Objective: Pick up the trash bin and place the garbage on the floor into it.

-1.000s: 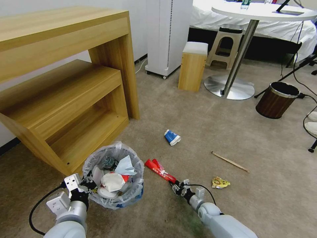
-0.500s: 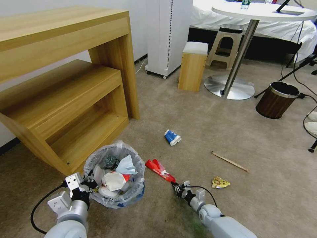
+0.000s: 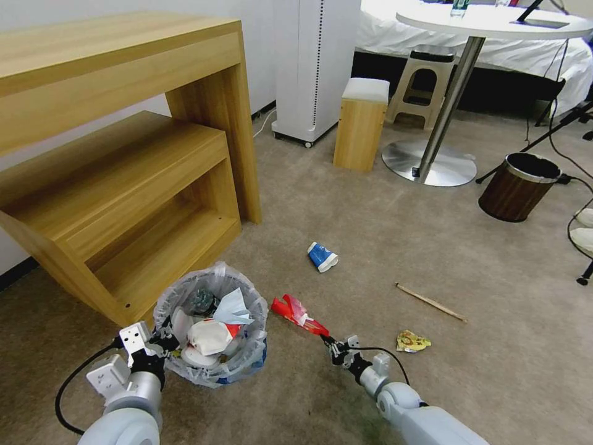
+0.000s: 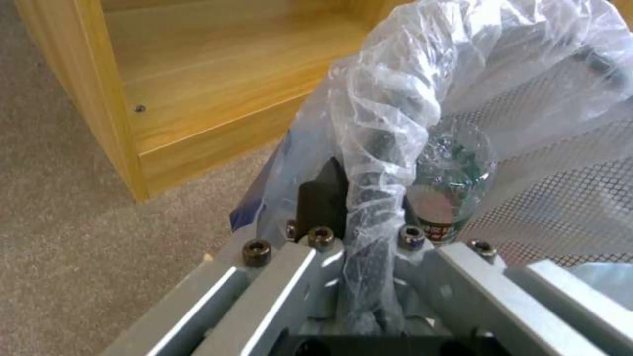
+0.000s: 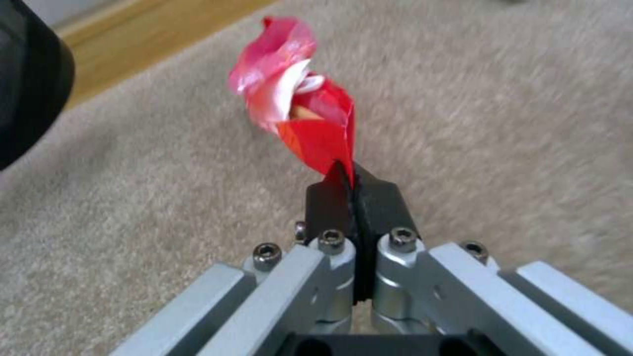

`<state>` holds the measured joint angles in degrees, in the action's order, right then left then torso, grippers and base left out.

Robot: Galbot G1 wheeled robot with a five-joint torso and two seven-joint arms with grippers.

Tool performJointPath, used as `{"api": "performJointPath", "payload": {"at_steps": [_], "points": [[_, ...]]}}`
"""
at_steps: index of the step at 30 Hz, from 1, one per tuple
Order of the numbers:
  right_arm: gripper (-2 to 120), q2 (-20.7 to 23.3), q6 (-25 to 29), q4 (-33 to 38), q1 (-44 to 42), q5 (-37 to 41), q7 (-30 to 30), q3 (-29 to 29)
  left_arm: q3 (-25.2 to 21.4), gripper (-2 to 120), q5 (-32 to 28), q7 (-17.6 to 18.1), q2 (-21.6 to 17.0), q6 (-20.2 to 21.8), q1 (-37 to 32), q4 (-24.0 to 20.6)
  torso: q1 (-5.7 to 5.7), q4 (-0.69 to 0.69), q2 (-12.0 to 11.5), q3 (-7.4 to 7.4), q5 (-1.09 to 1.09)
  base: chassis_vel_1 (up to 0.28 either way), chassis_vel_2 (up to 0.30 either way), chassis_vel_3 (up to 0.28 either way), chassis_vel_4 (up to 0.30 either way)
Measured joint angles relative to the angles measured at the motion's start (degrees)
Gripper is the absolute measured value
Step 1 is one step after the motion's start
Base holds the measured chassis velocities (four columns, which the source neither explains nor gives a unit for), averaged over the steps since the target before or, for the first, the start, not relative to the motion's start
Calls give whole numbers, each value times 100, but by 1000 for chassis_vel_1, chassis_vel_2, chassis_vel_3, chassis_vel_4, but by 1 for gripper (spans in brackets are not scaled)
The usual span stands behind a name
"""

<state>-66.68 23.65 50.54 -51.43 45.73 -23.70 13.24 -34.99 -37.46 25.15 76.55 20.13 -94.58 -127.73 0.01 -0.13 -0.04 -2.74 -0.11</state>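
Note:
The trash bin (image 3: 210, 371), lined with a crinkly clear bag and holding a crushed cup, tissue and a small bottle (image 4: 455, 193), stands on the beige floor (image 3: 370, 235) at lower left. My left gripper (image 3: 162, 343) is shut on the bin's bagged rim (image 4: 369, 163). My right gripper (image 3: 327, 343) is shut on one end of the red wrapper (image 3: 296, 314), whose twisted red and white body (image 5: 296, 109) sticks out past the black fingertips (image 5: 383, 202). Other garbage lies on the carpet: a blue-white cup (image 3: 322, 256), a wooden stick (image 3: 430, 302) and a yellow wrapper (image 3: 411, 340).
A wooden shelf unit (image 3: 123, 154) stands just behind the bin. A brown wood-grain bin (image 3: 517, 187), a round table base (image 3: 428, 162), a small wooden stool (image 3: 361, 123) and a white appliance (image 3: 315, 68) stand farther back. Cables and stand legs (image 3: 574, 185) run along the right edge.
My right gripper has risen a little with the red wrapper's end in it, and the wrapper has lifted and turned. The bin shifted slightly in my left gripper.

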Motion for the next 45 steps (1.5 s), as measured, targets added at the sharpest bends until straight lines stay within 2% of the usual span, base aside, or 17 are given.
{"api": "performJointPath", "payload": {"at_steps": [7, 23, 45], "points": [[0, 262, 275, 322, -167, 20, -159, -173, -27, 1, -27, 8, -43, -1, 62, 122, 0, 0, 0, 0, 0, 0, 0, 0, 0], [0, 405, 535, 659, -218, 84, -233, -314, -24, 1, -30, 16, -66, 2, 119, 237, 0, 1, 0, 0, 0, 0, 0, 0, 0], [0, 979, 532, 2245, -441, 414, -78, -714, 7, 1, -9, 35, -75, 15, 190, 400, 0, 1, 0, 0, 0, 0, 0, 0, 0]]}}
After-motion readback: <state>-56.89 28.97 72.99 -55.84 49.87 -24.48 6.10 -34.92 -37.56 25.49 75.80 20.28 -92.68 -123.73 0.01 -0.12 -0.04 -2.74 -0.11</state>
